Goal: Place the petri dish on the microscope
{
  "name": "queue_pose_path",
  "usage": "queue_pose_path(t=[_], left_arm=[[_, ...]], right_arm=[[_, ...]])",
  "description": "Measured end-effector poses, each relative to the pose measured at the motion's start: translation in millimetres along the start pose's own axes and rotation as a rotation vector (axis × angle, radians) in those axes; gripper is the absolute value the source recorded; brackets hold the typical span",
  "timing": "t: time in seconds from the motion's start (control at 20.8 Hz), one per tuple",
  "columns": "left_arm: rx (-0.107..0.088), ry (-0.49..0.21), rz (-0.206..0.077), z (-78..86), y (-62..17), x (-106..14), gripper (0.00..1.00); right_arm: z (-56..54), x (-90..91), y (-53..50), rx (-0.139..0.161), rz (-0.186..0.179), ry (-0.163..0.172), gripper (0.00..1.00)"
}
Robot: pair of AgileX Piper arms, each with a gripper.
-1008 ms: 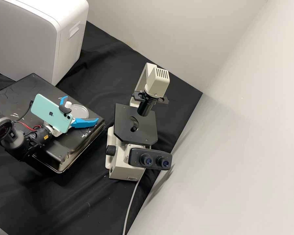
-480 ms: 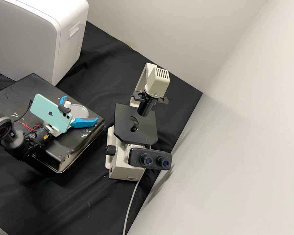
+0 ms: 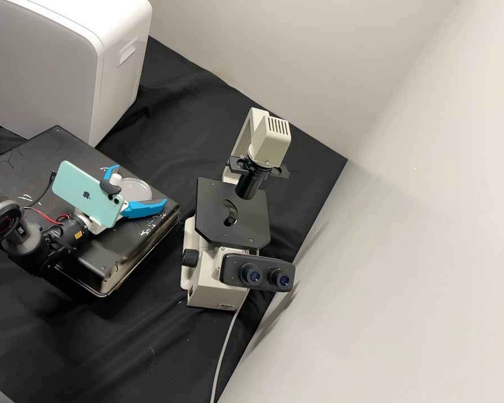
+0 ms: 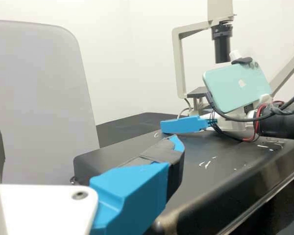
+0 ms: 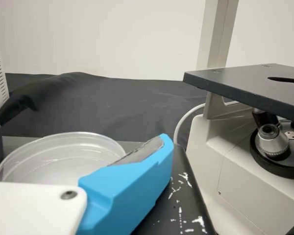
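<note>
The right pincer (image 3: 135, 187) is standing open over the top of a flat black case (image 3: 112, 252), its two blue fingers lying on either side of the petri dish (image 3: 131, 190). I cannot tell whether the fingers are touching the dish's rim. The clear, round dish is resting flat on the case, near the edge that faces the microscope (image 3: 215, 282). The microscope is standing on the desk (image 3: 95, 347) just beside the case, and its black stage (image 3: 252, 221) is sitting higher than the dish, with nothing lying on it. A teal phone (image 3: 87, 193) is riding on the right arm, just behind the pincer.

The left pincer (image 4: 83, 139) is hanging low at the far side of the same case, with its fingers spread wide and nothing between them. A white appliance (image 3: 61, 61) is standing at the back of the desk, next to the case.
</note>
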Motion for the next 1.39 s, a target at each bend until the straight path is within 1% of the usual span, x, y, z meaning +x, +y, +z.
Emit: queue_pose_path(t=[0.48,0.62,0.72,0.82,0.91,0.96,1.01,1.1,1.25,1.39], left_arm=[[0.0,-0.006,-0.001,1.0,-0.1,0.1,1.0],[0.0,-0.006,-0.001,1.0,-0.1,0.1,1.0],[0.0,-0.006,-0.001,1.0,-0.1,0.1,1.0],[0.0,-0.006,-0.001,1.0,-0.1,0.1,1.0],[0.0,-0.006,-0.001,1.0,-0.1,0.1,1.0],[0.0,-0.006,-0.001,1.0,-0.1,0.1,1.0],[0.0,-0.006,-0.001,1.0,-0.1,0.1,1.0],[0.0,-0.006,-0.001,1.0,-0.1,0.1,1.0],[0.0,-0.006,-0.001,1.0,-0.1,0.1,1.0],[0.0,-0.006,-0.001,1.0,-0.1,0.1,1.0]], right_arm=[[0.4,-0.2,2.8,-0.001,0.007,0.001,0.0],[0.4,-2.3,3.7,0.006,0.008,0.0,0.0],[0.3,-5.6,7.9,0.007,0.016,0.002,0.0],[1.4,-10.9,12.7,0.028,0.022,-0.001,0.0],[3.2,-17.3,22.9,0.046,0.04,-0.014,0.0],[3.2,-21.0,30.1,0.061,0.063,-0.012,0.0],[1.9,-24.3,37.1,0.072,0.083,-0.002,0.0],[0.8,-31.1,51.6,0.105,0.127,0.013,0.0],[-2.9,-39.2,67.4,0.127,0.166,0.048,0.0],[-3.5,-45.0,77.7,0.141,0.185,0.071,0.0]])
